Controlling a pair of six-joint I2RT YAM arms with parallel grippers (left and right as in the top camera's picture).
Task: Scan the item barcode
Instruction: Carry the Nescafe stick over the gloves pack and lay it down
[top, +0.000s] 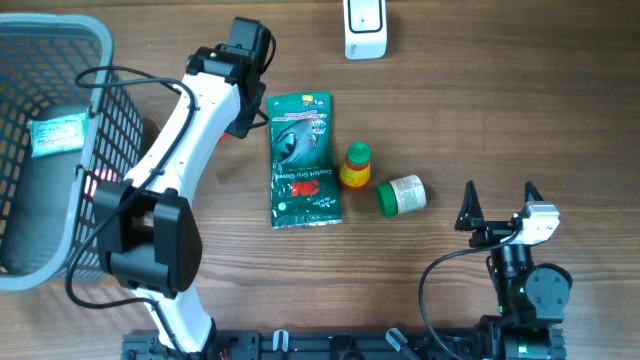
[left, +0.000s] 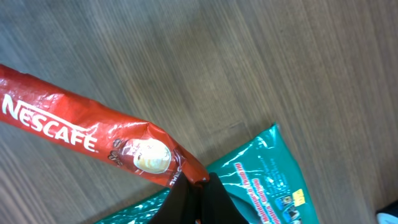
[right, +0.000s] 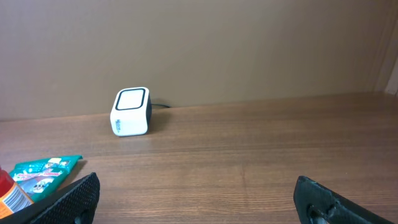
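Where jaws pinch, NESCAFE sachet (left: 93, 134), 3M pouch (top: 303, 160)

- The desk (top: 500, 120) is being lit brightly and evenly from above; only soft, short shadows are being cast beside the white arm (top: 190, 130).
- Glare is being thrown off the crinkled red sachet (left: 74, 127) and the green packet (left: 261, 168).
- The left fingers (left: 217, 202) are being rendered dark and blurred at the frame's bottom edge.
- The right fingers (right: 68, 199) are being shown soft, the white box (right: 130, 112) sharp.

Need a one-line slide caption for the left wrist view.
Left gripper pinches one end of a red Nescafe sachet over the wooden table, a green packet close by.
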